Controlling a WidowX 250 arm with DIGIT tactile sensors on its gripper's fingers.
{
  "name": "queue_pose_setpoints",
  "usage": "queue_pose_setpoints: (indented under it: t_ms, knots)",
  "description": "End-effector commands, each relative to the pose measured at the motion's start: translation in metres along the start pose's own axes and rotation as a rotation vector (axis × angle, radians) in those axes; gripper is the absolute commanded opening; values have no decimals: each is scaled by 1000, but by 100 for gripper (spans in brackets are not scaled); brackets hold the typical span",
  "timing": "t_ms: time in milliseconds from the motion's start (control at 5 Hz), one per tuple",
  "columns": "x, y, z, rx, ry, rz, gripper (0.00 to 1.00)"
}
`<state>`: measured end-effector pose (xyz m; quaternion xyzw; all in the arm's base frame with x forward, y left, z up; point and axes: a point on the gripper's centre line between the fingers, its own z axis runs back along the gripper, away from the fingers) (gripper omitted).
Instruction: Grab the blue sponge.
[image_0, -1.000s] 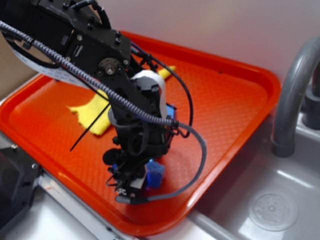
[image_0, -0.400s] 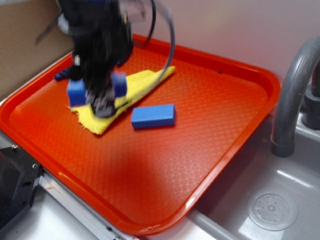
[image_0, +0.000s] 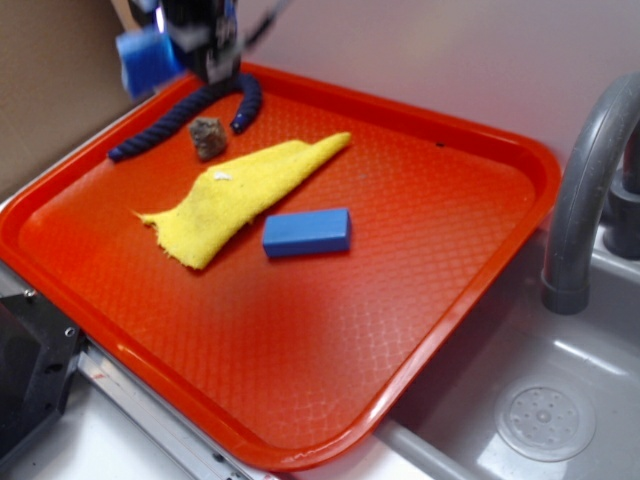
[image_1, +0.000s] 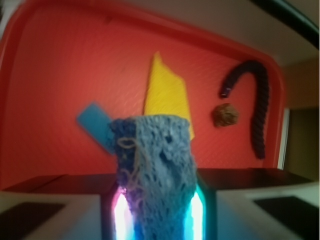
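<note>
I find the claw (image_1: 156, 210) closed on the blue sponge (image_1: 154, 170). In the wrist view the sponge stands upright between the two fingers, its rough porous body filling the gap, with pale thread-like marks on its face. In the exterior view the claw (image_0: 190, 45) sits high at the far-left corner of the frame, blurred, well above the orange tray (image_0: 470, 290); only a blue patch shows at the claw there, and I cannot confirm from that view alone that it is the sponge.

Below and ahead of the claw, nothing else is touched. The smooth blue block (image_0: 307, 232) lies flat on the tray, well apart from the claw, beside the yellow cloth (image_0: 235, 195). Nearest beneath the claw are the dark blue rope (image_0: 185, 112) and a small brown lump (image_0: 208, 137), both resting on the tray.

My judgement: the grasp is made and the sponge is lifted clear of the tray, so the task reads as essentially complete. What is left, at most, is to hold the grip steady. The sponge is soft, so I would watch for it slipping out of the claw.
</note>
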<state>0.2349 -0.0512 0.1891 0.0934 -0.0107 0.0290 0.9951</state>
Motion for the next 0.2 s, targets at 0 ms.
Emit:
queue_pose_setpoints:
  t_ms: [0]
  knots:
    - [-7,19,11,-128,-51,210,0]
